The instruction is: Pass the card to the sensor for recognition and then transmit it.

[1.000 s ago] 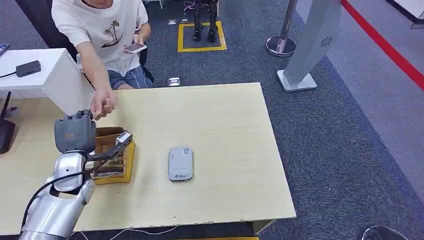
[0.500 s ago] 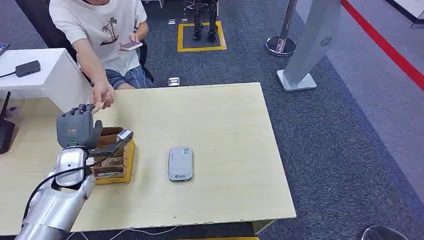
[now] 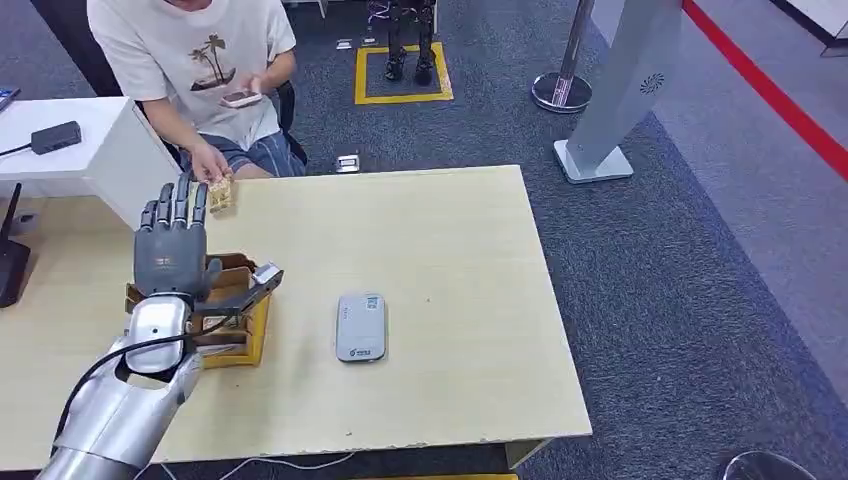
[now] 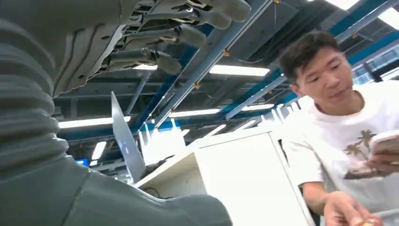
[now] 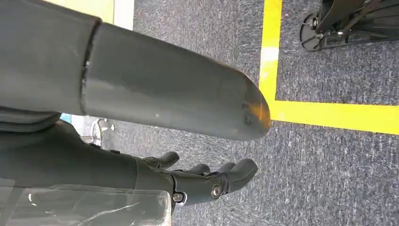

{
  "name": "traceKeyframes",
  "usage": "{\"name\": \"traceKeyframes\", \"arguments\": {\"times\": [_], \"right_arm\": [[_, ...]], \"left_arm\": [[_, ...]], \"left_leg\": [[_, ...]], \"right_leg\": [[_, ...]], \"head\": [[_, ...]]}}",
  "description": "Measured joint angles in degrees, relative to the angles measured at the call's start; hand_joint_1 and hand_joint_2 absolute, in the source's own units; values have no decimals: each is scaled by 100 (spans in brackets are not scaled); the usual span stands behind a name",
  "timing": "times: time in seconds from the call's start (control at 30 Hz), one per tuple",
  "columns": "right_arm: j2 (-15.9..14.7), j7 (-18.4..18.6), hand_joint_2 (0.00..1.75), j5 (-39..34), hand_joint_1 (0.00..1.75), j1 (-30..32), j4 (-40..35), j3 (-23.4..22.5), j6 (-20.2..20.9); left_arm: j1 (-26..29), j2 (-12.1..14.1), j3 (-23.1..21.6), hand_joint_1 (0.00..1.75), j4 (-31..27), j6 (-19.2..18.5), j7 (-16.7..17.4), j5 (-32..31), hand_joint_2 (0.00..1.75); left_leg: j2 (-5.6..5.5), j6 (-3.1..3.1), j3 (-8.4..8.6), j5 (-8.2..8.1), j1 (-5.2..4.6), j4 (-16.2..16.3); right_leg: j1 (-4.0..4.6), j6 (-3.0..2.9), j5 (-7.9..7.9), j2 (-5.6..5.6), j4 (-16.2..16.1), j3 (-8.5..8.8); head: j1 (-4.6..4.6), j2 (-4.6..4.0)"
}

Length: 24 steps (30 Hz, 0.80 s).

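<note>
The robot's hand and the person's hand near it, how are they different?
The robot's left hand is dark grey and mechanical; the person's hand is bare skin. The left hand holds nothing, with fingers stretched straight and apart, while the person's hand pinches a small tan thing, likely the card. The left hand is raised over the card holder; the person's hand sits at the table's far edge.
</note>
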Motion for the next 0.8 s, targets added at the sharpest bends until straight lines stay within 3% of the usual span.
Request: {"name": "traceKeyframes", "arguments": {"times": [0.8], "right_arm": [[0, 0, 0, -35, 0, 1, 0, 0, -7]], "left_arm": [[63, -7, -102, 0, -221, -112, -20, 0, 175]], "left_leg": [[0, 0, 1, 0, 0, 0]], "right_leg": [[0, 0, 0, 0, 0, 0]], "head": [[0, 0]]}}
